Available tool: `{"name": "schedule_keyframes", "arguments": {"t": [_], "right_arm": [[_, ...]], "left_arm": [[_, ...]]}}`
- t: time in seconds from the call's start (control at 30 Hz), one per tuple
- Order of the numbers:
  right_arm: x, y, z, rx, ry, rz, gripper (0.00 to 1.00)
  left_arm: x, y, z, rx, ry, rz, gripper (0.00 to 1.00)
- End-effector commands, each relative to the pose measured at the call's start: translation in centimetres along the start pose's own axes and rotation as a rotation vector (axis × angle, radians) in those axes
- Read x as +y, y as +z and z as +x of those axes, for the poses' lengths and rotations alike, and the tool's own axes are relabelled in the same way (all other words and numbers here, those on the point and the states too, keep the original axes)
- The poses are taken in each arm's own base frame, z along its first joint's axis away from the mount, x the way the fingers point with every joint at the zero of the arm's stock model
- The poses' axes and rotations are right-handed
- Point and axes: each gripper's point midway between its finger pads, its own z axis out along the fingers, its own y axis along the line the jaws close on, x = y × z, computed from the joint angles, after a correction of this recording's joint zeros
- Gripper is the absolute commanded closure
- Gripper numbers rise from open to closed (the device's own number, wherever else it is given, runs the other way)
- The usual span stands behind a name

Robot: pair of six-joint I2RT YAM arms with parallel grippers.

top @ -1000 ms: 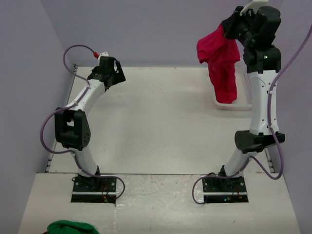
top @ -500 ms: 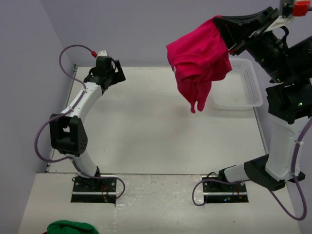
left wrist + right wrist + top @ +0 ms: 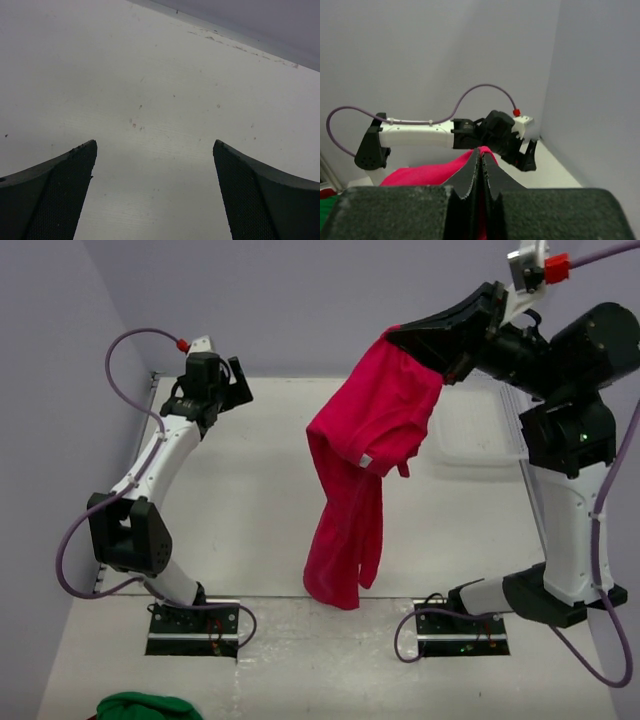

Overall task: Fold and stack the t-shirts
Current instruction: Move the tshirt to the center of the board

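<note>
red t-shirt [image 3: 365, 440] hanging from my right gripper [image 3: 400, 337]
its jaws pinch the cloth tight above the table [image 3: 260, 530]; my left gripper [image 3: 154, 145] gapes wide, holding nothing.

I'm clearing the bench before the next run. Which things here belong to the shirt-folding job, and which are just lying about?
Job in hand:
red t-shirt, hanging from the shut right fingers
left fingers, open and empty

Lying about:
white basket, to the right of the shirt
green cloth, near left corner

Robot lab cell: two arms [image 3: 165, 455] bolted to a white table [image 3: 270, 530], plain walls [image 3: 300, 300].
</note>
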Motion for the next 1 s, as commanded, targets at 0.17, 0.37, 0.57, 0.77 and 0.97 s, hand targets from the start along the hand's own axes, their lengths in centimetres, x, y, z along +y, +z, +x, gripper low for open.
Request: {"name": "schedule_keyframes", "arguments": {"t": [0.17,0.37,0.57,0.77,0.97], "right_arm": [[-8.3,7.3,15.5,0.291,0.331,0.032,1.00],[-20.5,10.6,31.2,0.529,0.475,0.366,1.00],[-27.8,6.4,40.8,0.658,0.530,0.589,0.09],[-27.1,3.7,40.6,0.684,0.458,0.650,0.01],[-26.9,1.6,34.9,0.649,0.331,0.763,0.01]], "left_arm": [[-1.5,-2.4,-4.2,-0.103,-0.002,0.052,0.01],[-1.5,-2.7,-3.5,-0.083,0.002,0.064,0.01],[-0.9,-3.0,-3.0,-0.079,0.024,0.051,0.01],[-3.7,-2.6,-1.1,-0.034,0.055,0.127,0.03],[-11.5,-3.7,5.0,0.073,0.280,0.260,0.09]]}}
